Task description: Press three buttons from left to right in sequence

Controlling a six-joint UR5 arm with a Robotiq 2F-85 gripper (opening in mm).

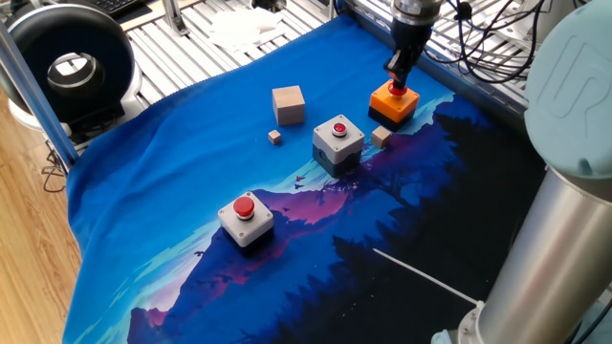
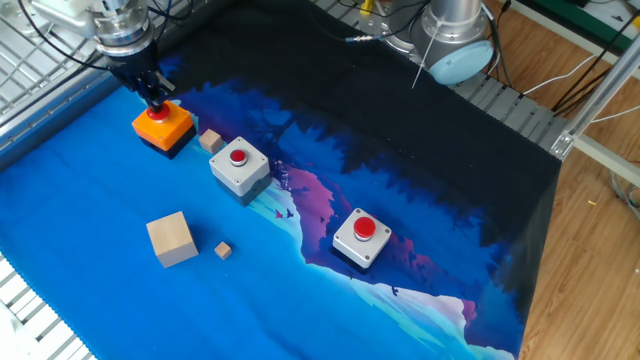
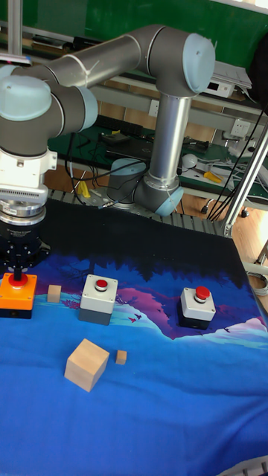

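Observation:
Three buttons stand in a row on the blue cloth. The orange box is at the left end in the tall fixed view. A grey box is in the middle, and another grey box is at the right end. My gripper points straight down, its fingertips together and resting on the orange box's red cap, which they partly hide.
A large wooden cube and a tiny one lie on the cloth. Another small cube sits between the orange and middle boxes. The arm's base column rises behind the table.

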